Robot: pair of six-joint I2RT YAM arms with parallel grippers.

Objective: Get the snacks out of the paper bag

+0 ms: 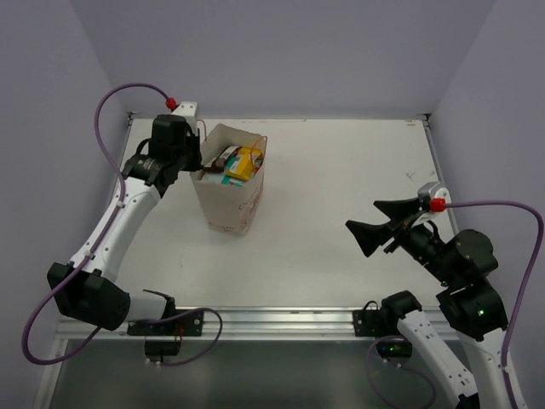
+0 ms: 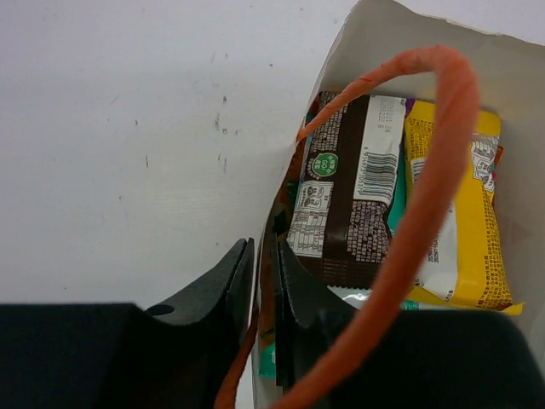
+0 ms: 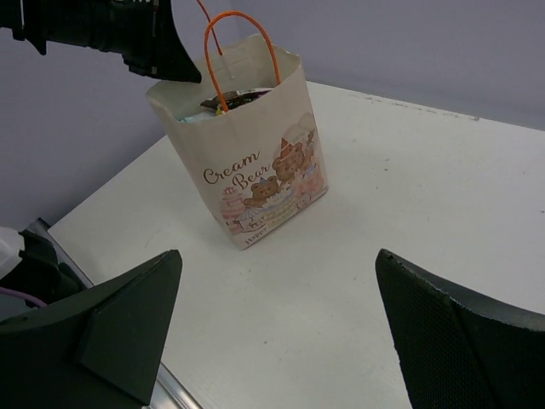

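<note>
White desk [image 1: 358, 162], lavender walls. Paper bag [image 1: 230, 200] stands upright, left of centre, with the snacks [image 1: 238, 160] still inside. Visible are a dark brown bar [image 2: 349, 187], a yellow packet [image 2: 464, 221] and a teal edge [image 2: 397, 200] between them. The rest are buried, can't count them.

Left pincer [image 2: 264, 256] straddles the bag's left wall, one finger inside and one outside. Jaws are nearly together with paper in the gap. Reads as a pinch on the rim, not on a snack. Orange string handle [image 2: 443, 153] loops across its view, and its lower run seems to pass through the same gap.

Right pincer [image 3: 277, 256] is spread wide, holds nothing, well apart from the bag, facing its printed side.

Step in hand, my read: anchor the bag so the other arm can pick.
- Pinch firm, no sideways pull. The bag looks light and could tip or tear.
- Hold the mouth open, not folded.
- Right arm enters from above, clear of the handles.
- Brown bar first, it's on top.

Risk: snagging the string and lifting the whole bag.
</note>
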